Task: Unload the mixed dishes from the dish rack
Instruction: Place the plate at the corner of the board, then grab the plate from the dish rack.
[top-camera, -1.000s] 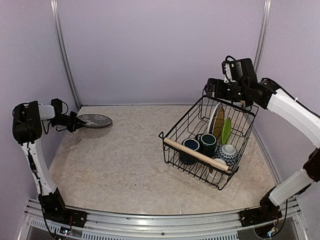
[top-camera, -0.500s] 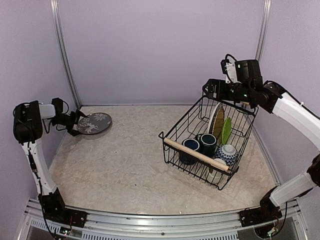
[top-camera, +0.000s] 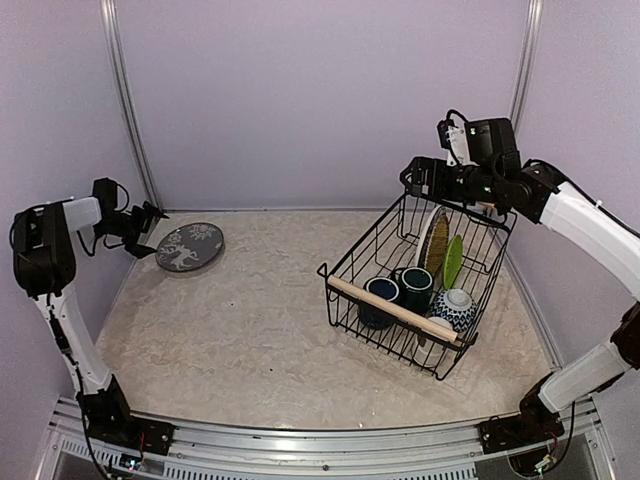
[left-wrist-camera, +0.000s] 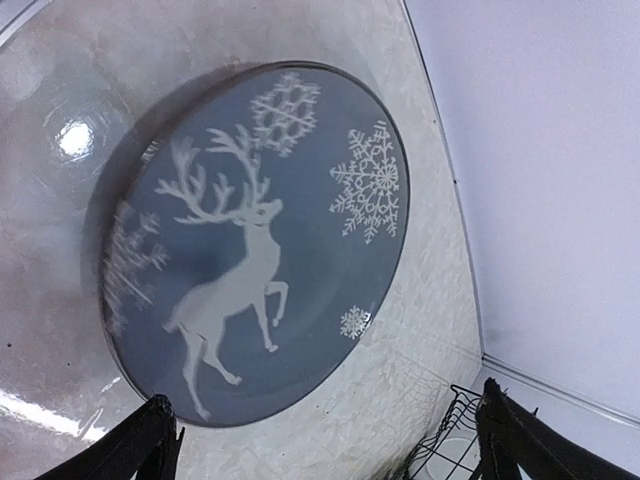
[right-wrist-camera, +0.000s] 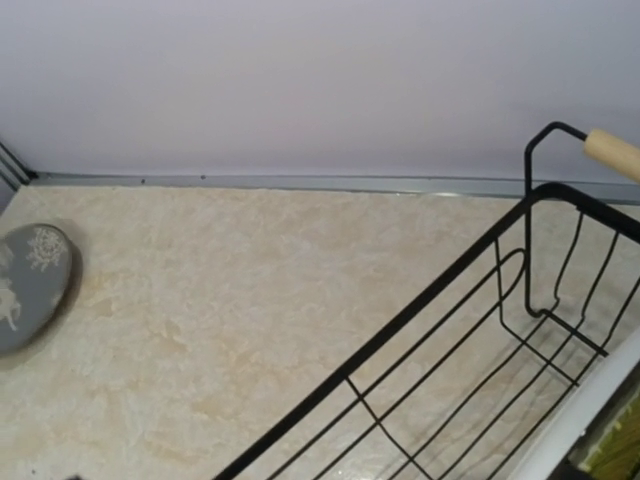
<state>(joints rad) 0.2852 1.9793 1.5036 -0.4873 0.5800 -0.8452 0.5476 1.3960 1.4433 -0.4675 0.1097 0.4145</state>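
The gray deer-pattern plate (top-camera: 190, 246) (left-wrist-camera: 260, 240) is still tipped, settling onto the table at the far left. My left gripper (top-camera: 143, 217) (left-wrist-camera: 330, 450) hangs just left of it, open and off the plate, its dark fingertips (left-wrist-camera: 150, 440) spread wide. The dish rack (top-camera: 342, 264) stands at the right and holds the tan lattice plate (top-camera: 436, 243), the lime green plate (top-camera: 453, 260), two dark blue mugs (top-camera: 381, 293) (top-camera: 416, 285) and the blue-white bowl (top-camera: 455, 308). My right gripper (top-camera: 413, 176) hovers open over the rack's far left corner, holding nothing. Its fingers are out of the right wrist view.
The rack's wire rim (right-wrist-camera: 420, 310) and one wooden handle (right-wrist-camera: 612, 152) cross the right wrist view. The other handle (top-camera: 395, 297) spans the near side. Lilac walls close in the table on three sides, and bare tabletop (top-camera: 260, 310) lies between plate and rack.
My left gripper opened and let go of the gray plate, which is still settling onto the table. The gripper then drew back up and to the left. The right arm shifted slightly left.
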